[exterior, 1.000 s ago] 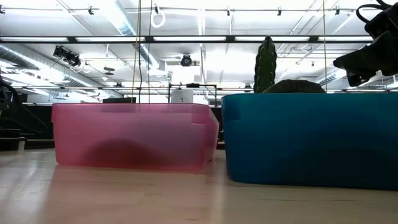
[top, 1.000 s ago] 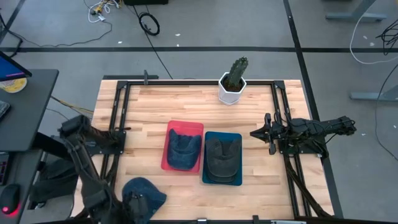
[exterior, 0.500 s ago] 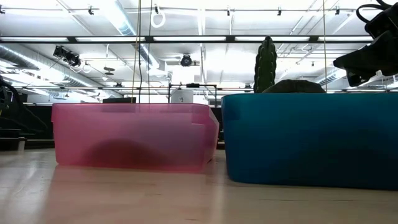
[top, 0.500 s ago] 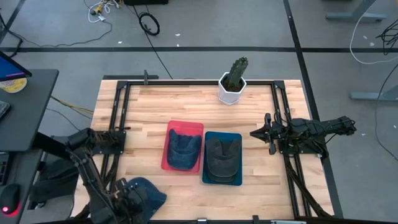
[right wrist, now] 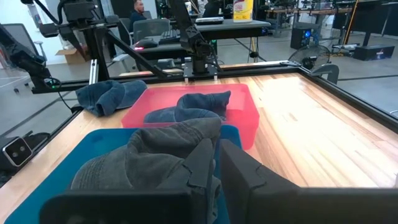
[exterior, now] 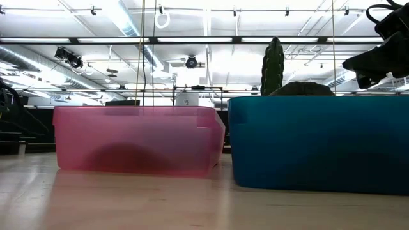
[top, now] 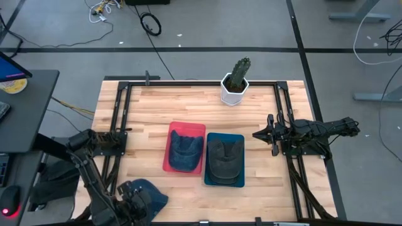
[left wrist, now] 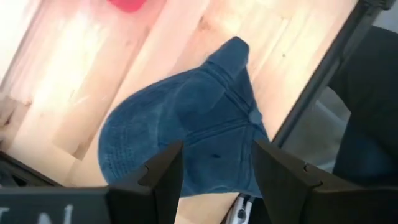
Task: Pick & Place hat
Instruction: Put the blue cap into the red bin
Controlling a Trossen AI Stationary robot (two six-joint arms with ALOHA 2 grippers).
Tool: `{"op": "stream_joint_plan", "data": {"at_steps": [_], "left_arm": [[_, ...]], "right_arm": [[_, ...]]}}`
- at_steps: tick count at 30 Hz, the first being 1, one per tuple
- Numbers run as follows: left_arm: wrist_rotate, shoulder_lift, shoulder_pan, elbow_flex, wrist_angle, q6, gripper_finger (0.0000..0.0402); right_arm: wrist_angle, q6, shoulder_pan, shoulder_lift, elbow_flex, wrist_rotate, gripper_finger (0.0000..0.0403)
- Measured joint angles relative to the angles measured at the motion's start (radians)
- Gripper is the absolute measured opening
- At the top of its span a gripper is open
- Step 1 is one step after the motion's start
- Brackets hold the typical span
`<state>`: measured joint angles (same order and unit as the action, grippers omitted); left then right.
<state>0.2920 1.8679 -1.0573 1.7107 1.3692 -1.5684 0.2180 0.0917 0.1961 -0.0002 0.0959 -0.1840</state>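
A blue denim hat (top: 151,192) (left wrist: 180,124) lies flat on the table at its near edge, left of the bins. My left gripper (top: 130,197) (left wrist: 216,182) is open and points down over it, with one finger on each side of the hat's back part. A second blue hat (top: 186,149) lies in the pink bin (top: 187,125). A dark grey hat (top: 225,158) lies in the blue bin (top: 225,135). My right gripper (top: 256,134) (right wrist: 217,163) is shut and waits right of the bins, above the table. My left gripper has its open fingers (left wrist: 163,173) standing over the denim hat's back part (left wrist: 217,149) from above. I cannot tell whether they touch the cloth.
A potted cactus (top: 235,83) stands at the far edge behind the bins. A black frame rail (top: 123,119) runs along the table's left and right sides. Bare wood shows between the bins and the far edge. A desk with a monitor (top: 12,75) stands to the left, off the table.
My left arm has swung its elbow in toward the table. Its gripper has shifted a little away from the table's near edge over the denim hat, and is still moving. The hat lies where it was.
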Motion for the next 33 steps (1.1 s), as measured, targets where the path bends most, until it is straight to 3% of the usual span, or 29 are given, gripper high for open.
{"op": "stream_joint_plan", "data": {"at_steps": [26, 33], "left_arm": [[-0.152, 0.177, 0.038, -0.002, 0.153, -0.044, 0.019], [-0.237, 0.174, 0.038, -0.131, 0.059, -0.042, 0.019]], "right_arm": [[0.0, 0.0, 0.0, 0.0, 0.0, 0.0, 0.0036], [0.0, 0.0, 0.0, 0.0, 0.0, 0.0, 0.0036]]}}
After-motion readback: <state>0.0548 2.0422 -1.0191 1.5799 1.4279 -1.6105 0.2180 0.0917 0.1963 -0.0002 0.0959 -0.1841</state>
